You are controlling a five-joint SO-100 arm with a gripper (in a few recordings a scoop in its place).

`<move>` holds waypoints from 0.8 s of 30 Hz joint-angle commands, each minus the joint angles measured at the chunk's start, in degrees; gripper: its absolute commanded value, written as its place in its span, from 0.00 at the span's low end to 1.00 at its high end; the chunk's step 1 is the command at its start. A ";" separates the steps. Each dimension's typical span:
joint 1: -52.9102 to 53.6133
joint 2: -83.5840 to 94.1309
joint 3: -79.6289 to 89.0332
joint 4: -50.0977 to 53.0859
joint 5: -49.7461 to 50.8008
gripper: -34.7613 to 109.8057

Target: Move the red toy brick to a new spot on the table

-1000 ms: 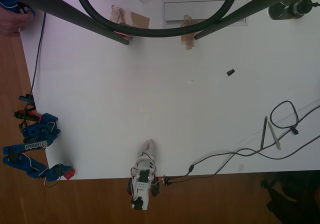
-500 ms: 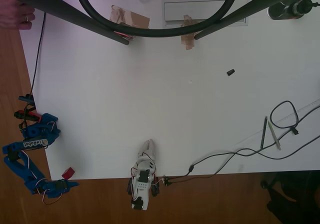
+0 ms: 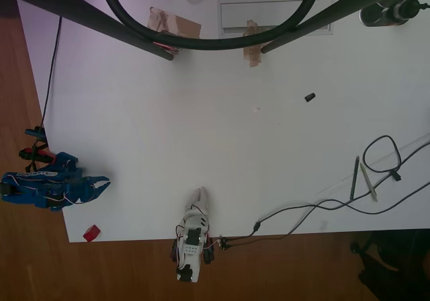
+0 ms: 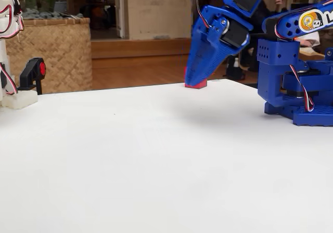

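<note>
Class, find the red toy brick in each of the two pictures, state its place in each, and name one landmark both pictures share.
Overhead view: the red toy brick lies at the table's bottom-left corner, below the blue gripper.
Fixed view: the brick sits at the table's far edge, partly hidden behind the gripper's tip.
Shared landmark: the blue arm's gripper, near the brick in both views.

Bright daylight washes the white table (image 3: 222, 133) in the overhead view, with a faint purple cast at its upper left corner. In the fixed view, the background goes soft and the blue arm (image 4: 229, 30) throws a diffuse shadow.
</note>
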 commanded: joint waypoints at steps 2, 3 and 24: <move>-4.57 12.22 7.82 5.10 3.52 0.24; -5.36 13.18 9.23 5.27 4.66 0.24; -8.53 13.36 14.50 4.39 25.75 0.25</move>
